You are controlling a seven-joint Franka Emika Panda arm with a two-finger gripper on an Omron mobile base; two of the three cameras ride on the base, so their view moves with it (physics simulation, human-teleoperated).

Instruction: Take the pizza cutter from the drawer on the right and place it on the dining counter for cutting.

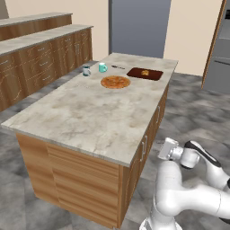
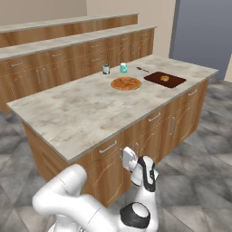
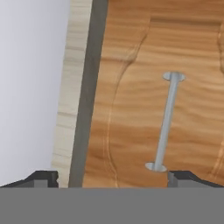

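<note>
The dining counter (image 1: 85,119) (image 2: 77,113) is an island with a marbled stone top and a wooden base. Under its near edge, the drawer (image 2: 108,152) (image 3: 144,87) is shut, its wood-grain front carrying a slim metal bar handle (image 3: 167,122) (image 2: 108,147). My gripper (image 3: 113,177) (image 1: 161,150) (image 2: 124,157) is open and points at this front from close by. In the hand view the handle lies toward the right fingertip (image 3: 183,177), and nothing is between the jaws. The pizza cutter is hidden.
On the far half of the counter top lie a pizza (image 1: 115,81) (image 2: 126,83), a dark cutting board with food (image 1: 144,73) (image 2: 164,79), two mugs (image 1: 94,69) (image 2: 114,68) and a small dark spoon (image 1: 117,67). Wall counters (image 1: 40,49) run along the left.
</note>
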